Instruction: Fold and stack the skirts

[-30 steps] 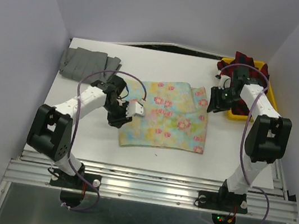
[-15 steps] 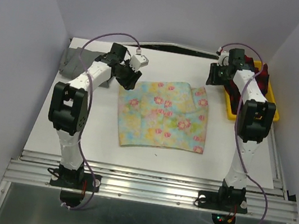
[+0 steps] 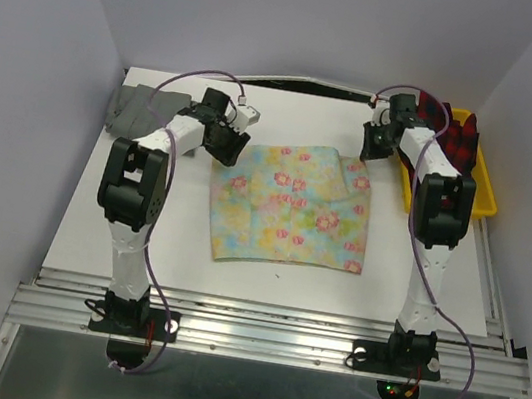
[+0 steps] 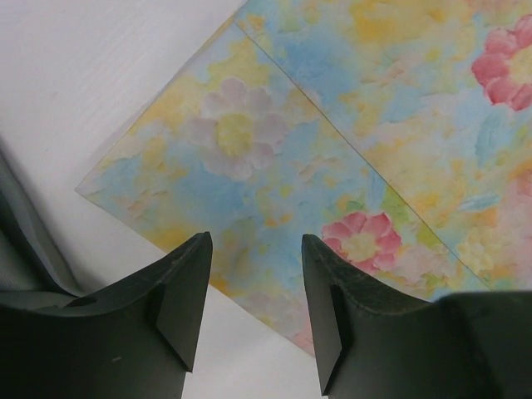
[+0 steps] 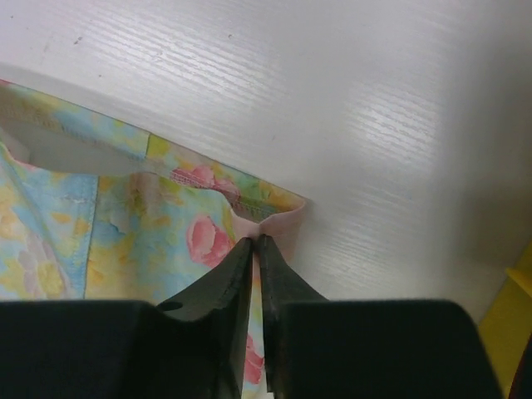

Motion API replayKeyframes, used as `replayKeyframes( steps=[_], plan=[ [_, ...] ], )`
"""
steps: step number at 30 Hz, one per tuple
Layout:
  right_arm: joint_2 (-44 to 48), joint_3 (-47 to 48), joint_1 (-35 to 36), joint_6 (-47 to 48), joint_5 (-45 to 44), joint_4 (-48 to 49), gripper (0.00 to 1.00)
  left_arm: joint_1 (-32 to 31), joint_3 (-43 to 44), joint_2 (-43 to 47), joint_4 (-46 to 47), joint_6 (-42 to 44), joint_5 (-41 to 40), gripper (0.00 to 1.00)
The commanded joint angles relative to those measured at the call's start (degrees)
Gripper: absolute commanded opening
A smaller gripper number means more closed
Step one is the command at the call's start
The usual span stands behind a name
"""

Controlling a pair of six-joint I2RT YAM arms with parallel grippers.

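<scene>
Okay, yellow plastic tray (image 3: 486, 190) holds red-and-dark plaid cloth skirt (image 3: 463, 140), right of pastel floral skirt (image 3: 290, 208). Right gripper (image 5: 256, 241) pinches its far-right corner; left gripper (image 4: 255, 243), jaws apart, hangs over its far-left corner, grey pleated skirt (image 3: 144, 107) beyond.

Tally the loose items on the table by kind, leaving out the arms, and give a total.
Skirts: 3 (grey skirt, floral skirt, plaid skirt)
Trays: 1 (yellow tray)
Total: 4
</scene>
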State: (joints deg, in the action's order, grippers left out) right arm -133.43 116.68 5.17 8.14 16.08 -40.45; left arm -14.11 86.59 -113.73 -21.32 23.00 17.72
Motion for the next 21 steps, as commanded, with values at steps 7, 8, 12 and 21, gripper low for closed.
replayKeyframes(
  steps=[7, 8, 12, 21],
  plan=[
    [-0.5, 0.6, -0.2, 1.7, -4.4, 2.6, 0.01, 0.0, -2.0, -2.8, 1.7, -1.3, -4.4, 0.58],
    [-0.4, 0.7, -0.2, 2.0, -5.2, 2.5, 0.01, 0.0, -2.2, -2.9, 1.8, -1.3, -5.0, 0.58],
    [1.7, -0.7, -0.2, 1.7, -10.8, 3.8, 0.01, 0.0, -2.5, -4.7, 1.1, -1.1, -7.3, 0.53],
    [6.0, -8.1, -0.2, 3.5, -22.6, 10.6, 0.01, 0.2, -3.5, -7.2, 0.1, -0.1, -11.3, 0.41]
  ],
)
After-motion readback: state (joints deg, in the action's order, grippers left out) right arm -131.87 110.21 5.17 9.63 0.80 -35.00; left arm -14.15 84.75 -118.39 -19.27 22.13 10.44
